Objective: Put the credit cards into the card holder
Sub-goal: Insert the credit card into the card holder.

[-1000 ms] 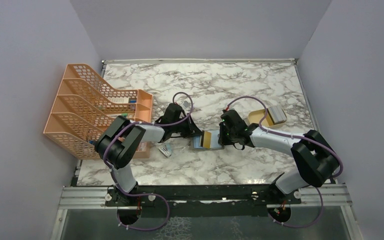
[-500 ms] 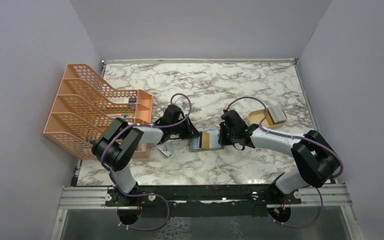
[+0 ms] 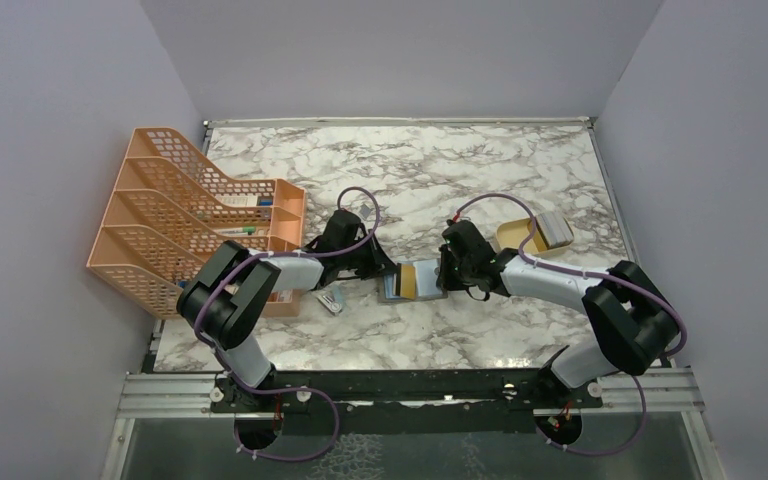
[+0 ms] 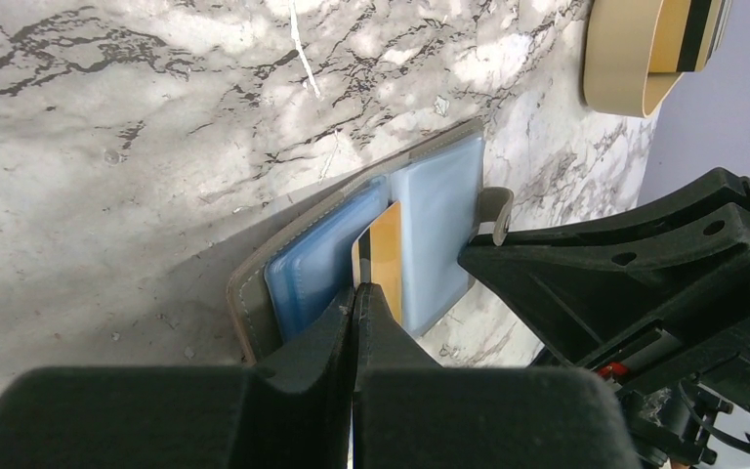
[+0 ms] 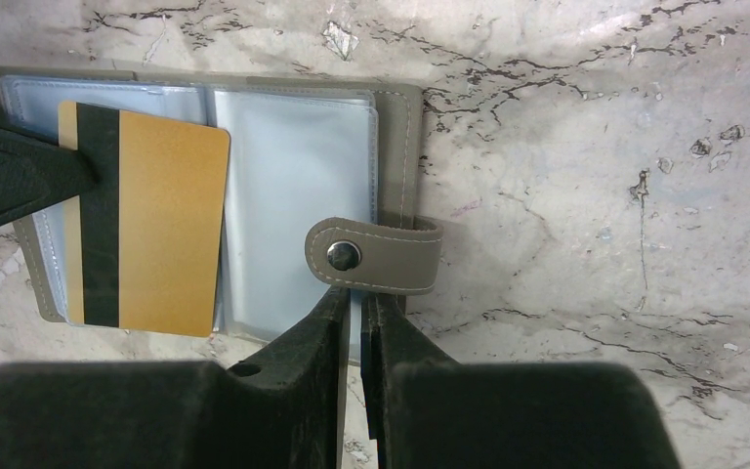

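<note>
1. The left claw (image 4: 354, 293) has its fingers pressed together with no gap.
2. Its tips touch the striped end of a gold card (image 5: 161, 220). The card shows its flat face rather than standing edge-on in the seam, but it is nipped between the fingertips.
3. The card lies just ahead of the left claw, slightly askew on the open wallet (image 5: 293, 176). It covers the blue pocket page nearer that claw, and one end reaches the wallet's rim.
4. The wallet lies flat on the marble table (image 3: 480, 170), blue inside up, between the two claws.
5. The right claw (image 5: 356, 303) is nearly closed. Its fingers straddle the wallet's edge with a pale sheet in the narrow gap, pinching it there.
6. The snap tab (image 5: 376, 256) lies folded over that edge, right at the right claw's tips.
7. The claws face each other across the wallet, close together but not touching.
8. Behind the right claw, well apart from it, sits a tan tray (image 3: 512, 235) holding a striped stack.
9. Behind the left claw, beside its arm, stands an orange rack (image 3: 175, 200).
</note>
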{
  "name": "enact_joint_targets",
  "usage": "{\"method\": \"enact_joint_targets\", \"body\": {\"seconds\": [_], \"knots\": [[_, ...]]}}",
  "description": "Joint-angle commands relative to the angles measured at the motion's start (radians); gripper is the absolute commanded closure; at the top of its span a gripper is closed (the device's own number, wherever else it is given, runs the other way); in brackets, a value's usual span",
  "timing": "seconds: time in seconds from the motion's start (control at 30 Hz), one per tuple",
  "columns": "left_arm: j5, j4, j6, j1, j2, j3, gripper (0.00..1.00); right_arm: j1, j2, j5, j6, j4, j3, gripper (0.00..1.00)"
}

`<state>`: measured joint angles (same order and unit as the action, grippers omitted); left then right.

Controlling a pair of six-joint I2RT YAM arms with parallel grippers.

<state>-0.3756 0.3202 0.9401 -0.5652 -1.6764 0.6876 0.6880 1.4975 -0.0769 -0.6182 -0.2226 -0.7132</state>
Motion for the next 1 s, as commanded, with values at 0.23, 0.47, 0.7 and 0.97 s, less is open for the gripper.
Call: {"method": "enact_joint_targets", "body": {"seconds": [0.23,0.47,0.7,0.97], "knots": [[0.017,0.016,-0.001,-0.007,-0.048,0.017,1.00,0.006,-0.010,0.002,-0.019,0.029,0.031,0.91],[0.012,0.046,0.018,-0.032,-0.078,0.038,1.00,0.007,-0.001,0.032,-0.036,0.053,0.050,0.91],[0.065,0.064,0.041,-0.036,-0.075,0.017,1.00,0.007,-0.007,0.038,-0.049,0.058,0.059,0.91],[0.129,0.092,0.073,-0.045,-0.040,-0.019,1.00,0.007,-0.019,0.106,-0.156,0.108,0.093,0.92]]}}
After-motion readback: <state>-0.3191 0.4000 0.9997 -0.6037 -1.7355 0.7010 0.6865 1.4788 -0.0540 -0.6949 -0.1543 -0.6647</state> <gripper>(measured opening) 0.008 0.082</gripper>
